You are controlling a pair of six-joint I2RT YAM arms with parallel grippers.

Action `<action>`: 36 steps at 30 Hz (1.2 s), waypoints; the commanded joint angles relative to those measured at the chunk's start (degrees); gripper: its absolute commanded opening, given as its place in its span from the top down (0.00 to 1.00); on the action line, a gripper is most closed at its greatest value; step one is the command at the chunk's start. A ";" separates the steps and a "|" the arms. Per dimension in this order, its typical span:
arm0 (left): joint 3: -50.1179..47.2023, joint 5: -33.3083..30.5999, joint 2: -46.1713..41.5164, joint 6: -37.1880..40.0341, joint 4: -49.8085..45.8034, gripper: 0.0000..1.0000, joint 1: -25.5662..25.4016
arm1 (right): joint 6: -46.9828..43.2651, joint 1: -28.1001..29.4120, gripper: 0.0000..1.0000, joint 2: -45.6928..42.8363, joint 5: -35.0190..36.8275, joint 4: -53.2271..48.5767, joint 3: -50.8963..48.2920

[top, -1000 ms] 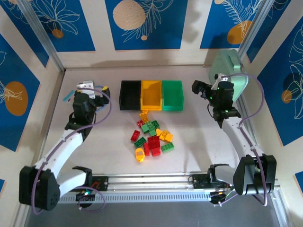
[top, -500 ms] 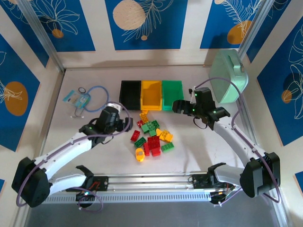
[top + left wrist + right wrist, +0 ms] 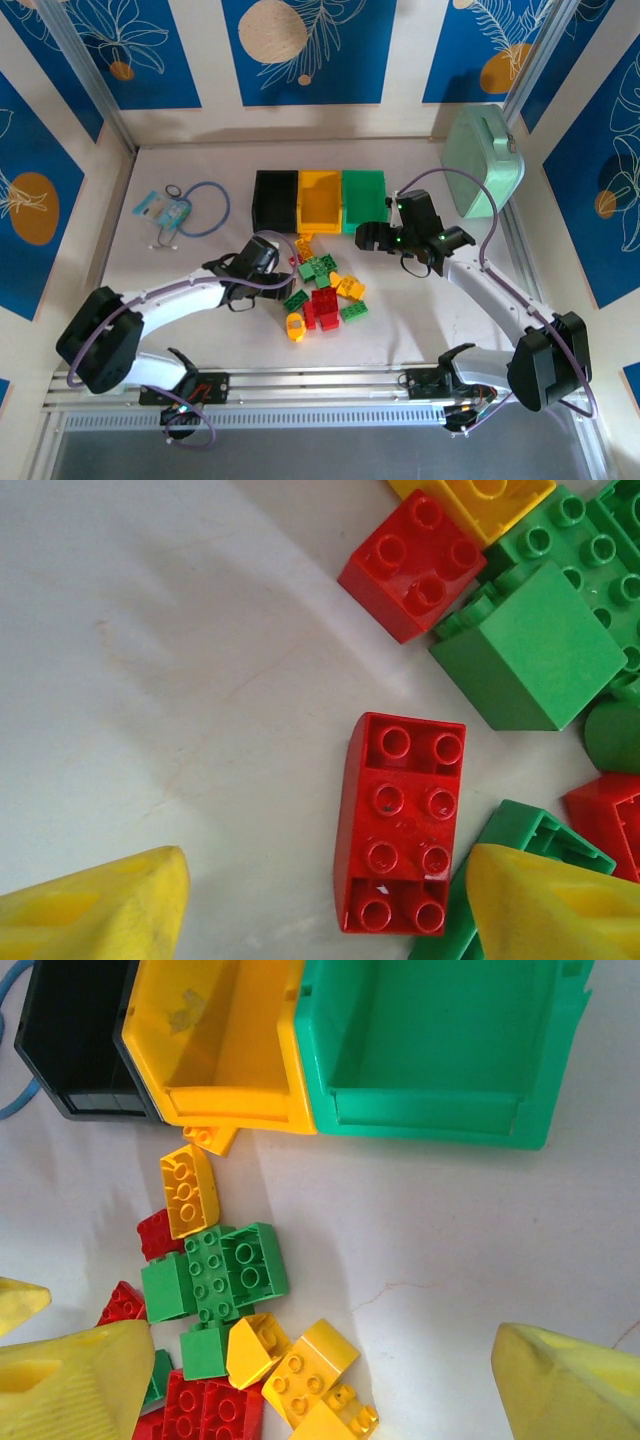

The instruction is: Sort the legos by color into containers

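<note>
2 white arms (image 3: 168,300), black joints (image 3: 545,365), purple cables (image 3: 455,170)

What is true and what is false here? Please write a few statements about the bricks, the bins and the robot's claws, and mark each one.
1. The black bin, yellow bin and green bin stand side by side in that order, left to right. True.
2. The green bin already holds green bricks. False: it is empty.
3. The left gripper is carrying a yellow brick. False: its jaws are open, and a red brick lies on the table between them.
4. The bricks lie heaped on the table in front of the bins. True.
</note>
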 commanded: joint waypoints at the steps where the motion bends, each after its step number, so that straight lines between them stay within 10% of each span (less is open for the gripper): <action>1: 1.07 2.96 2.29 -0.20 1.78 0.30 -0.20 | 0.22 0.77 0.12 0.51 0.15 -1.26 1.42; 36: 8.28 4.47 13.19 -1.42 2.74 0.41 -3.83 | 0.66 1.72 0.12 0.77 0.95 0.75 -2.29</action>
